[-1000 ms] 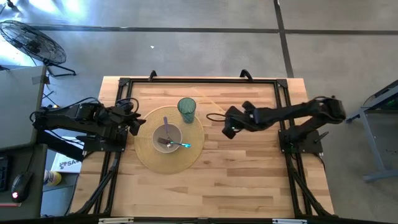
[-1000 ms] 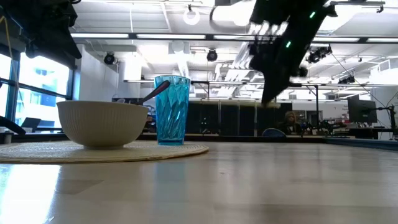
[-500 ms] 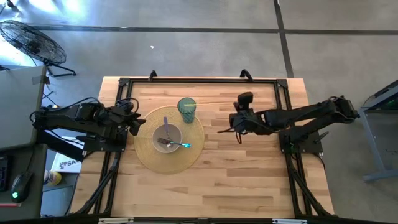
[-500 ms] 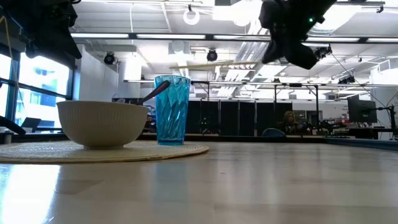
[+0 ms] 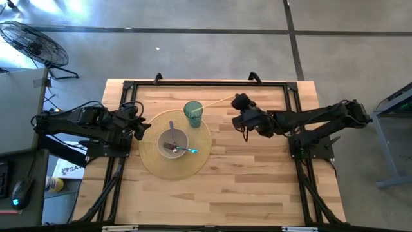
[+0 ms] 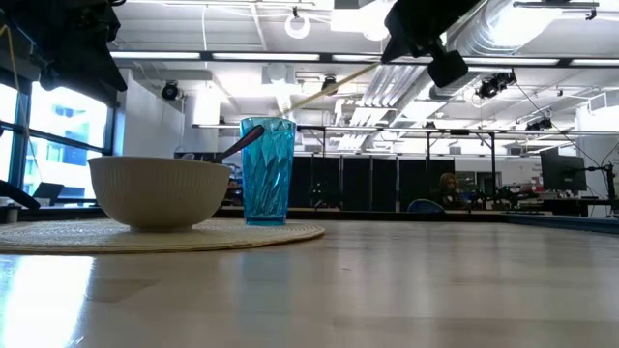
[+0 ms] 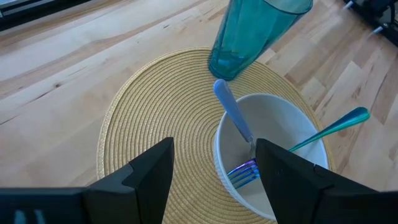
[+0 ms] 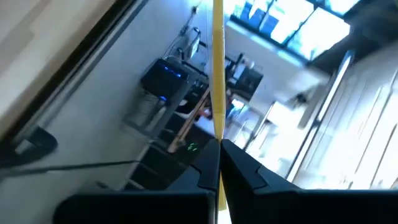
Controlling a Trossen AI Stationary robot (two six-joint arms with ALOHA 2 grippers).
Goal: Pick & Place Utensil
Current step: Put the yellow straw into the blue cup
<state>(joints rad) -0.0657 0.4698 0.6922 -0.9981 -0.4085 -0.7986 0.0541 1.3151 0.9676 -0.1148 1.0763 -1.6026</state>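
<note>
Chopstick (image 5: 215, 102) in right gripper (image 5: 237, 102), now tilted toward cup (image 5: 193, 113)

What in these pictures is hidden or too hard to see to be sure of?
- Inside of the blue cup: low view is side-on; high view too small.
- Far tip of the chopstick over the cup: too thin from above.
- Fork and spoon in the bowl: hidden by its wall in the low view.
- Right gripper fingertips: high view too small.
</note>
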